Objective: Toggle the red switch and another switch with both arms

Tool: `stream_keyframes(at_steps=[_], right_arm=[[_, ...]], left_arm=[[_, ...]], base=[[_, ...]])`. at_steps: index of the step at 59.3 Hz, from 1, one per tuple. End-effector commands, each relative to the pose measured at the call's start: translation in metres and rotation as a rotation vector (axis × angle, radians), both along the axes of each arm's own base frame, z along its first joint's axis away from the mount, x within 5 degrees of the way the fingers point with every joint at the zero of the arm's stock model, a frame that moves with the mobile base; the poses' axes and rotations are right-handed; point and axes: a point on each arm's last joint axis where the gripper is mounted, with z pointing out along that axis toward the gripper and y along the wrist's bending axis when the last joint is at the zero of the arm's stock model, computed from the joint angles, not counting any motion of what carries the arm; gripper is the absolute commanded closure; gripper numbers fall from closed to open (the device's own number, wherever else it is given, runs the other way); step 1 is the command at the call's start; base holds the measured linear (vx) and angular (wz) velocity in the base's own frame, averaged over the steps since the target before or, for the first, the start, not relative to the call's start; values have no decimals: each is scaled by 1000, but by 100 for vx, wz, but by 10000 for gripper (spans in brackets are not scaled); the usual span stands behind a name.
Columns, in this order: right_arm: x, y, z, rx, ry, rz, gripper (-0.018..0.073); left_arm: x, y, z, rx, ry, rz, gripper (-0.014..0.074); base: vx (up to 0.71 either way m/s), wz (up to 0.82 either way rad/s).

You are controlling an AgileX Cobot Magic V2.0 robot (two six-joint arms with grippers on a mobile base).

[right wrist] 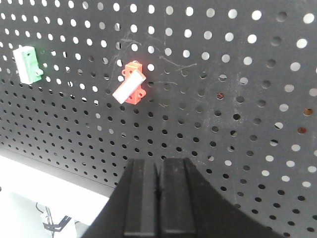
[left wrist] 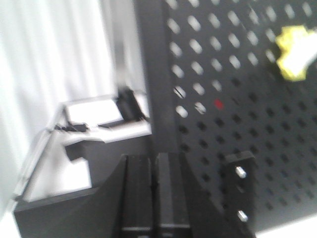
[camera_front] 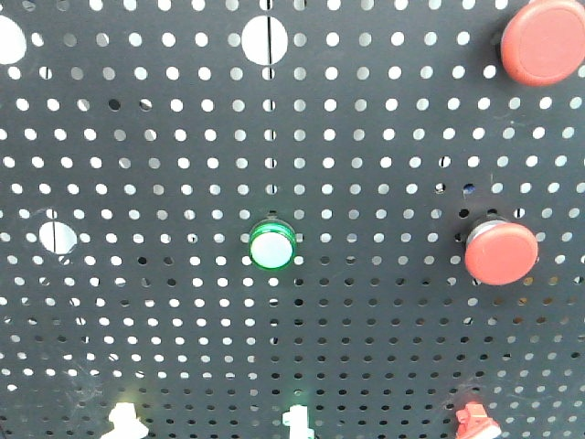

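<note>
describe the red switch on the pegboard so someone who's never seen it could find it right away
Start at the black perforated pegboard and go down its right side, below the two big round red mushroom buttons. The red switch sits in the bottom row, right of the green switch. It is far smaller than the buttons: a red base with a white lever, where its neighbour's base is green.

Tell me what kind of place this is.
Probably a robot test bench, not a home or shop: a black perforated panel carries red mushroom buttons, a green-ringed button and small toggles like the red switch, seemingly for practice.
</note>
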Motion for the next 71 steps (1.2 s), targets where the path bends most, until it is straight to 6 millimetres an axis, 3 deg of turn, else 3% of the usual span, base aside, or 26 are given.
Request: stream_keyframes(at_steps=[1,21,71], right_arm=[[0,-2,14,31,-74,-32,566],[0,-2,14,31,-74,-32,566],[0,-2,14,31,-74,-32,566]], left_arm=[[-2,2,3,-29,-91,15,594],[-1,0,-5,23,-12,6,594],[-1,0,-6,23,-7,5,594]], base=[[0,0],[0,0],[0,0]])
